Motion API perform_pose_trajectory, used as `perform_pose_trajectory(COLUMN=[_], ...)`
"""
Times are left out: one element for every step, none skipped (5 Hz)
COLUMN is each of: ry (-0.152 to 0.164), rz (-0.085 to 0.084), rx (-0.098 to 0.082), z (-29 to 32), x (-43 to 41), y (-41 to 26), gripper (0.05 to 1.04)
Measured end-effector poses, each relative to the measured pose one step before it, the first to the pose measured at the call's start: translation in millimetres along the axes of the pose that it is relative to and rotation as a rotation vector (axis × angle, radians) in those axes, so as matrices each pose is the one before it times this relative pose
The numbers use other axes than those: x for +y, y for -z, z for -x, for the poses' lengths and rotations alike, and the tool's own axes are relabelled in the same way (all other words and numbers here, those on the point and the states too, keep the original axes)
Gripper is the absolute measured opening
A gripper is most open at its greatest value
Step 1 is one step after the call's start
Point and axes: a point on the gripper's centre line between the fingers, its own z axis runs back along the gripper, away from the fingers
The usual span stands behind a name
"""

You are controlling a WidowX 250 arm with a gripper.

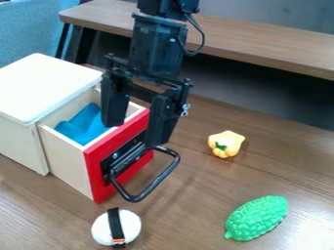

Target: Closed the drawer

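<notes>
So the black arm (156,46) is held nearly upright, dropped in from the top edge of the view, with a thin cable (203,39) looped out on the right side of the picture. The gripper (134,135) is pointed downward, and its two chunky fingers (162,116) are spread well apart, nothing pinched between them.

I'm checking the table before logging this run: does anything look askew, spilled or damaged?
Nothing looks spilled or damaged. Only the drawer looks out of place: it juts from its cabinet, a blue item inside, though it should end up closed.
</notes>
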Motion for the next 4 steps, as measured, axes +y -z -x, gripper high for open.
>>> perform_pose_trajectory(ry=[-0.0017, 0.0043, -0.0196, 0.0221], rz=[0.0004, 0.0021, -0.0109, -0.0128], rx=[0.0245, 0.0629, 0.0492, -0.0582], z=[-3.19, -17.78, -17.79, -10.37], x=[0.08, -0.29, 1.63, 1.91], y=[5.71, 14.23, 1.68, 2.74], gripper=[1.001, 1.001, 1.001, 1.001])
